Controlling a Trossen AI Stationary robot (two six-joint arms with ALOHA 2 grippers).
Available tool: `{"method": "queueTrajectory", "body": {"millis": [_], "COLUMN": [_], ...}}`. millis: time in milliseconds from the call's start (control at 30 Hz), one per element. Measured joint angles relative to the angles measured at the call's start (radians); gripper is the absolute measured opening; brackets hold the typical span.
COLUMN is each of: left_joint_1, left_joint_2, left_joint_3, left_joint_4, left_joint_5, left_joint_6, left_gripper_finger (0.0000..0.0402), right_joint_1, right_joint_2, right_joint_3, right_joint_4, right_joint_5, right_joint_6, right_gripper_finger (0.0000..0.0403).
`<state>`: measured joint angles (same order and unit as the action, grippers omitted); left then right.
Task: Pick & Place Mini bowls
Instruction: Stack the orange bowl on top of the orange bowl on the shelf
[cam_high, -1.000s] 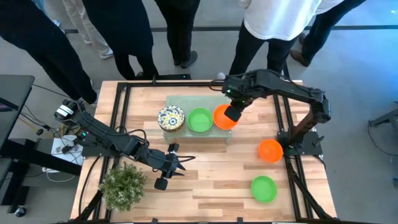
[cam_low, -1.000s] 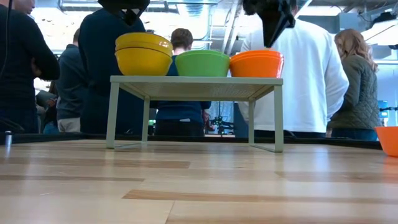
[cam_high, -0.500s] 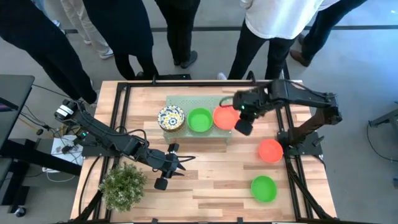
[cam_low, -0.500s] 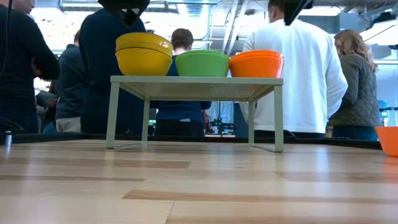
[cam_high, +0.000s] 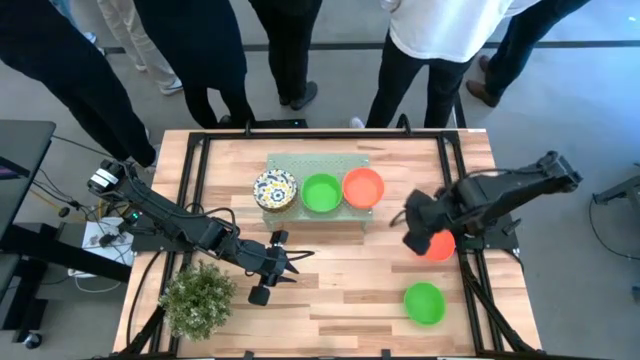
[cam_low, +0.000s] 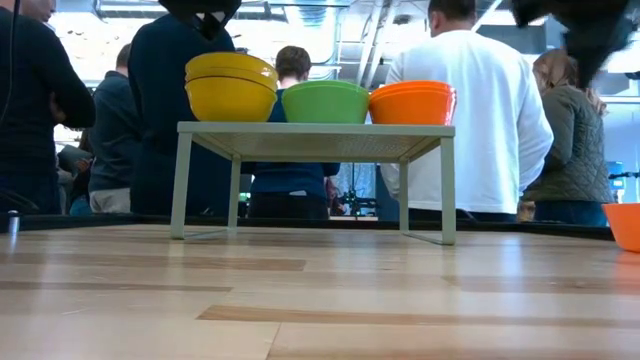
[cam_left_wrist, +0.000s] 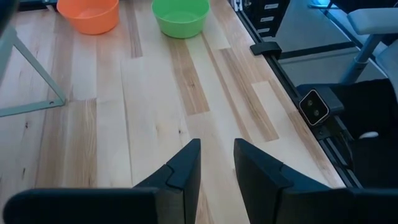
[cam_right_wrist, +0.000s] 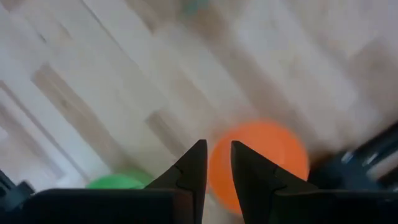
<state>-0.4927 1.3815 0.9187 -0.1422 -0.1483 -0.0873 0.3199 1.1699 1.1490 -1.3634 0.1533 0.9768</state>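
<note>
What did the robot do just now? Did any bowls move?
The right tool left the orange bowl on the rack and swung away toward the loose orange bowl on the table; it holds nothing. No bowls moved. The left tool stayed by the plant.

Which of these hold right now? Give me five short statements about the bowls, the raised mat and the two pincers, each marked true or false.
1. Three bowl stacks sit on the raised mat. True.
2. The right pincer holds an orange bowl. False: it hangs empty beside the loose orange bowl on the table.
3. A green bowl sits on the table near the right arm. True.
4. The left pincer rests over the mat. False: it waits near the plant.
5. The floral bowl lies on the bare table. False: it is on the mat.
</note>
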Motion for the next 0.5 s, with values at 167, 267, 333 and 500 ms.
{"method": "queueTrajectory", "body": {"millis": [167, 267, 333, 500], "left_joint_1": [0.000, 0.000, 0.000, 0.000], "left_joint_2": [0.000, 0.000, 0.000, 0.000], "left_joint_3": [0.000, 0.000, 0.000, 0.000], "left_joint_4": [0.015, 0.017, 0.019, 0.023], "left_joint_5": [0.000, 0.000, 0.000, 0.000], "left_joint_6": [0.000, 0.000, 0.000, 0.003], "left_gripper_finger": [0.0097, 0.0097, 0.0097, 0.0097], "right_joint_1": [0.106, 0.152, 0.173, 0.199], "right_joint_2": [-0.032, -0.028, -0.017, 0.019], "right_joint_3": [-0.148, -0.216, -0.251, -0.292], "right_joint_4": [0.029, 0.044, 0.060, 0.171], "right_joint_5": [-0.054, -0.077, -0.079, -0.078], "right_joint_6": [0.226, 0.332, 0.384, 0.444], "right_gripper_finger": [0.0068, 0.0068, 0.0068, 0.0068]}}
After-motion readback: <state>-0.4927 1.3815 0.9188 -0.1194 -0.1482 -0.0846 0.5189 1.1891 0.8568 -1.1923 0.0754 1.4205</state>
